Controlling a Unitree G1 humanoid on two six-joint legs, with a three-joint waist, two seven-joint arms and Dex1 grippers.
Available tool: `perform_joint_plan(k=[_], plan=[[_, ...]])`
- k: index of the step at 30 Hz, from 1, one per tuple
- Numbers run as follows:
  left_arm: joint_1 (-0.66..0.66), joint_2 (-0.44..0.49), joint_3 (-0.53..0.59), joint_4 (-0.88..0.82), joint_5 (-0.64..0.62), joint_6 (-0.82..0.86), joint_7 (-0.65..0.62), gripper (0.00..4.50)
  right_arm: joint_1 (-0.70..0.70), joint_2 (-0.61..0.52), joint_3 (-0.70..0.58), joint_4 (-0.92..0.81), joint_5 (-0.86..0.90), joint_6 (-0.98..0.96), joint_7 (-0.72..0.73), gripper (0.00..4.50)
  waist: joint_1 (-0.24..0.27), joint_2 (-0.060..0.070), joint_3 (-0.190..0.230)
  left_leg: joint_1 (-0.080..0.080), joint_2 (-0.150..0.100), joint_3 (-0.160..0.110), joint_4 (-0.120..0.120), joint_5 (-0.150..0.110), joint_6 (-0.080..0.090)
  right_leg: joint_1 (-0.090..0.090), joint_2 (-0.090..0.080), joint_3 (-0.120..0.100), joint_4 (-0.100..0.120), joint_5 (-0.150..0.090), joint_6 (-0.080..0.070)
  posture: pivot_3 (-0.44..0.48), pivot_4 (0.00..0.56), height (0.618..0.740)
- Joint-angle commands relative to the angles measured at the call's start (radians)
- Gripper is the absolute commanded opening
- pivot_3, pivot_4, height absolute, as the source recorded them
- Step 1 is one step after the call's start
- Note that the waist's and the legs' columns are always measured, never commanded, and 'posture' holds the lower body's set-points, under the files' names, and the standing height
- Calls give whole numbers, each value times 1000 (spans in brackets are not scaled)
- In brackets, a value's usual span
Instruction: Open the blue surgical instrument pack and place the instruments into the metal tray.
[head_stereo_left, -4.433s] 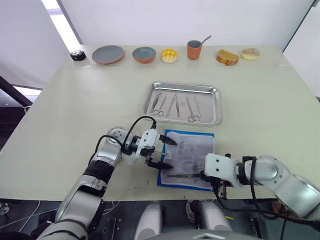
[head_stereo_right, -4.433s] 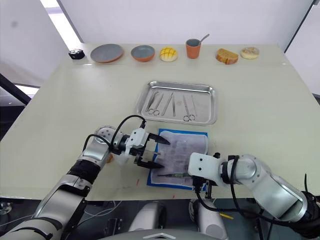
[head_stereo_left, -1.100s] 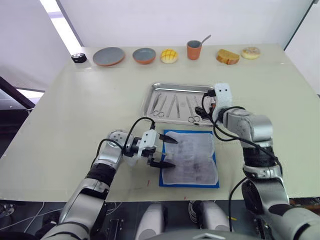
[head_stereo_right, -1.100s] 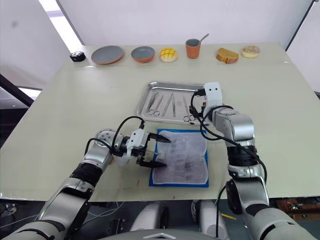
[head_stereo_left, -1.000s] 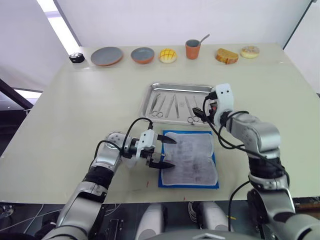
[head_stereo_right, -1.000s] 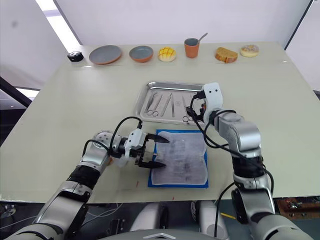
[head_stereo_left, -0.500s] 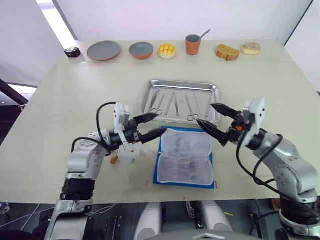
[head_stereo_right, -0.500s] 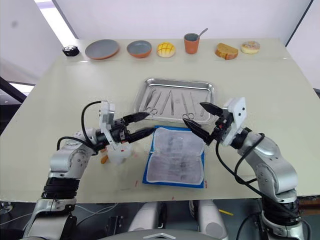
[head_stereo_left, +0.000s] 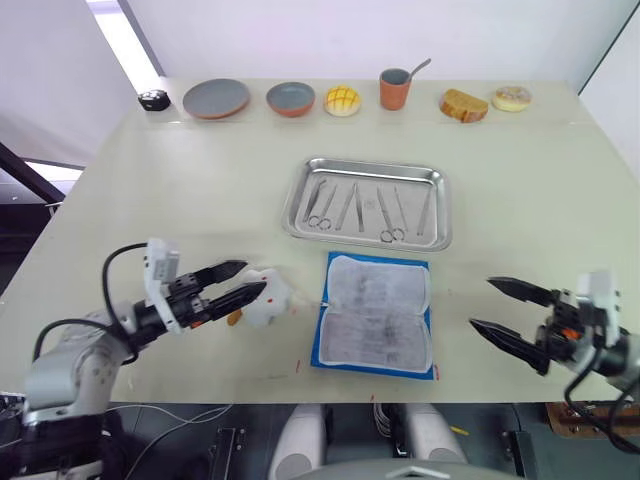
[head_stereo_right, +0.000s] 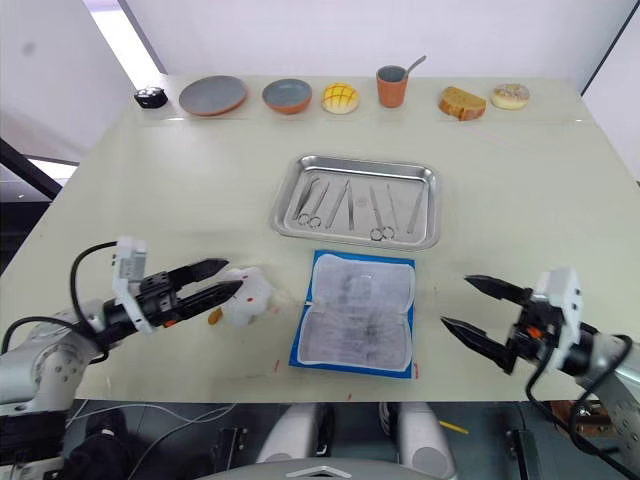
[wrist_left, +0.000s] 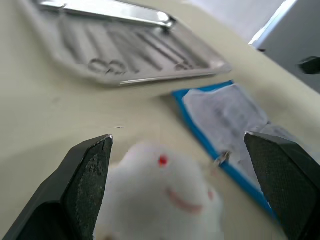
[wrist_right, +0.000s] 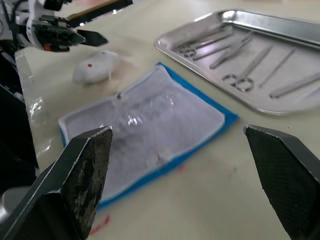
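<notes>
The blue surgical instrument pack (head_stereo_left: 378, 313) lies opened flat on the worktop (head_stereo_left: 150, 200), pale lining up, its pockets looking empty. At its 12 o'clock, just apart, sits the metal tray (head_stereo_left: 366, 201) with the instruments (head_stereo_left: 366, 210) lying side by side in it — scissors with ring handles among slimmer tools. By this layout the task looks finished, or all but: no tool is visible on the lining or loose on the worktop.

Both hands hold nothing. The left hand (head_stereo_left: 232, 285) hovers with fingers spread at the pack's 9 o'clock, just beside a small white toy (head_stereo_left: 266, 305). The right hand (head_stereo_left: 502, 312) hangs at the pack's 3 o'clock, fingers parted, well apart from pack and tray. What may remain is only a check of the pockets — their insides cannot be made out.
</notes>
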Motion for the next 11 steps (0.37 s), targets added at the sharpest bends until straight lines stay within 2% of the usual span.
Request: perform_joint_plan(k=[1,6,11], plan=[[85,42,100,4,22,-43,-15,4500,97,-12,-139,46,27,-71,73,4401,0,0,0,2,0,0,0,0,0,2,0,0,0,0,0,0,150,740],[182,58,147,53,93,-124,-5,4500,161,-25,-199,106,31,-119,127,4401,-1,-1,2,5,0,2,0,0,0,5,-1,1,-2,0,0,0,150,740],[205,56,146,81,115,-150,-10,4500,169,-39,-192,169,5,-156,156,4401,2,-2,2,4,0,2,0,0,0,5,-2,1,-2,0,0,0,150,740]])
